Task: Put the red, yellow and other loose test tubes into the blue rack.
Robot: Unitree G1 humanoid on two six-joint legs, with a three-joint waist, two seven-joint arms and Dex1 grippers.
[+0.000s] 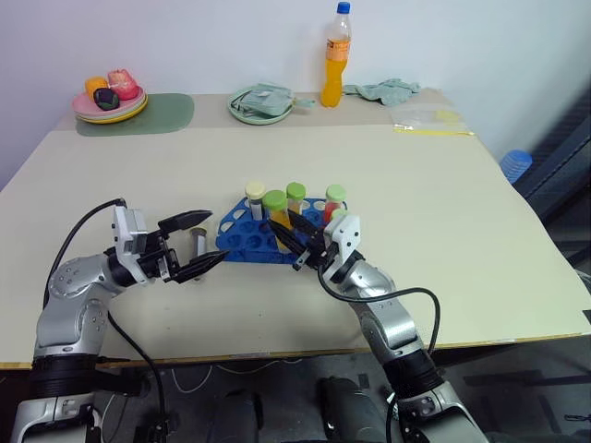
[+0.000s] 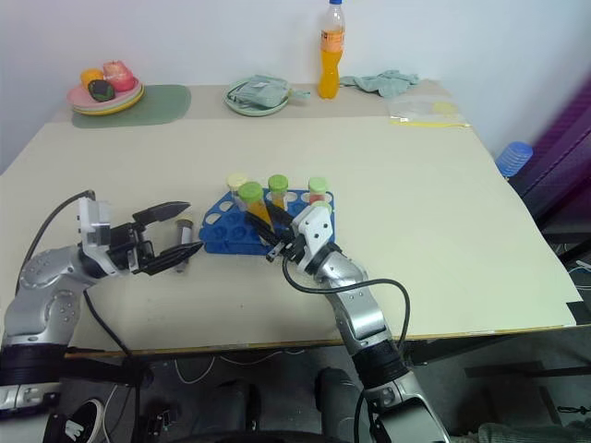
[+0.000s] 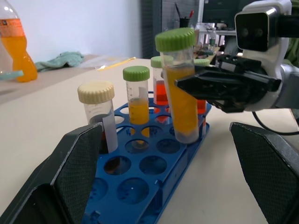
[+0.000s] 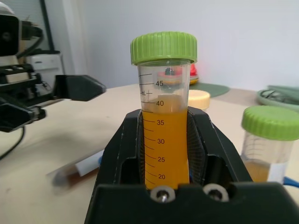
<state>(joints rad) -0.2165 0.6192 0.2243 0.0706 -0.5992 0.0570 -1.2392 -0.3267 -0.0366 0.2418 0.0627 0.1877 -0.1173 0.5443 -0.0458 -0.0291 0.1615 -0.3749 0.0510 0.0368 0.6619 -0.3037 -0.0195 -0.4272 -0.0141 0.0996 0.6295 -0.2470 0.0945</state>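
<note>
Right tool (image 1: 297,242) first: we've got it clamped tight on a green-capped tube of yellow liquid (image 4: 163,116), the black fingers (image 4: 205,154) squeezing the tube from both sides, and we're holding it upright over the near side of the blue rack (image 1: 242,242), its bottom right at the holes. From the left wrist view the tube (image 3: 180,88) looks just above or barely into one of the rack's openings; we can't tell which. Over on our left, the left tool (image 1: 196,245) is spread wide with nothing between its fingers (image 3: 77,163), pointing across at the rack's left end. Lying flat on the table (image 1: 462,231) between those open fingers and the rack we see a loose tube (image 1: 199,245), white-labelled, dark liquid inside, not gripped by anything. In the rack we count a cream-capped tube (image 1: 256,198) at the back left, a green-capped yellow one (image 1: 295,197) beside it, and two green-capped tubes with red liquid (image 1: 333,201) toward the right end; all stand upright. Plenty of the near holes in the rack are bare. Far back on the table, well apart from the action, there's an orange drink bottle (image 1: 336,55) with a blue cap, a green plate with a cloth on it (image 1: 261,101), a plate of toy food (image 1: 110,97) on a green mat (image 1: 157,115), a crumpled cloth (image 1: 388,90) and a clear plastic bag (image 1: 427,120) near the right rear corner.
</note>
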